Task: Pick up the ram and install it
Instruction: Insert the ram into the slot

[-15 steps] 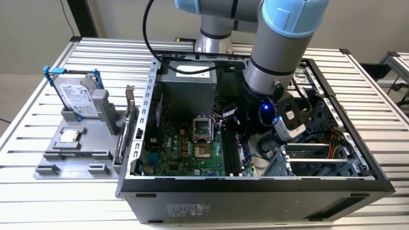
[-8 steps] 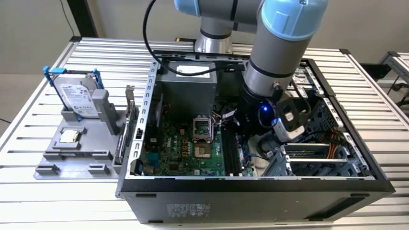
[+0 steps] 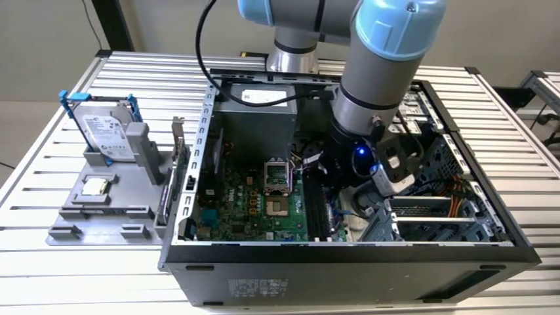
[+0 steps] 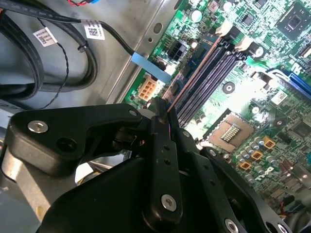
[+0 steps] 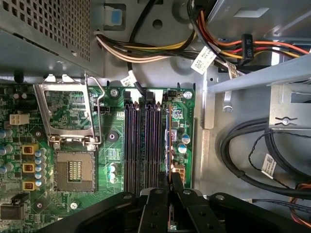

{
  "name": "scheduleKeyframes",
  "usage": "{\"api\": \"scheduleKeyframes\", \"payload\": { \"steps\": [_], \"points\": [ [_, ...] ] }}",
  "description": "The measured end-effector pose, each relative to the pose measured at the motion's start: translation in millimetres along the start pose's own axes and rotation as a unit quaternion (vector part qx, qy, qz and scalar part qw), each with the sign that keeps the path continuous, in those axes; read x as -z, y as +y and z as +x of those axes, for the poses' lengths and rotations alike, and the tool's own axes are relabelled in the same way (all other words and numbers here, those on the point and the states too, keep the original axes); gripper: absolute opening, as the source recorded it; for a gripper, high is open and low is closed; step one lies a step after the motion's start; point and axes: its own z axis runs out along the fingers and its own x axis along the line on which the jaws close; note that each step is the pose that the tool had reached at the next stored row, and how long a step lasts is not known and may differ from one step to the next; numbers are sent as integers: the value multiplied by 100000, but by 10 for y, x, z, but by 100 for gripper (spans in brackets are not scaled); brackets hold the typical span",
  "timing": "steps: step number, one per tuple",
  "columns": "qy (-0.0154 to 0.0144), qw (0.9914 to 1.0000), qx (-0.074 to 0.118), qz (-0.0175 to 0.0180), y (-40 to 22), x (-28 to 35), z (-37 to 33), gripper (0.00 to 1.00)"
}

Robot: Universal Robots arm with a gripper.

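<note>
The ram (image 5: 167, 141) shows edge-on as a thin brownish strip, lined up along the black slot nearest the motherboard's edge. Beside it lie the other long black slots (image 5: 141, 145). In the second wrist view the ram (image 4: 192, 73) runs from the fingertips out over the slots (image 4: 209, 73). My gripper (image 5: 170, 183) is shut on the ram's middle, its black fingers (image 4: 163, 145) pressed together on the stick. I cannot tell whether the ram is seated in the slot or just above it. In the exterior view my arm (image 3: 376, 111) reaches down into the open computer case (image 3: 350, 252).
A CPU socket (image 5: 73, 170) with its raised metal frame (image 5: 65, 111) sits beside the slots on the green motherboard (image 3: 254, 203). Cable bundles (image 5: 160, 48) and a drive bracket (image 5: 262, 77) crowd the case. Outside it, a grey fixture (image 3: 105, 210) holds a hard drive (image 3: 105, 134).
</note>
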Motion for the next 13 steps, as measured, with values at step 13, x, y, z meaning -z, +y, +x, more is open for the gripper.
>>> {"api": "scheduleKeyframes", "payload": {
  "steps": [13],
  "points": [
    [1,100000,7,86,0,-33,28,0]
  ]
}}
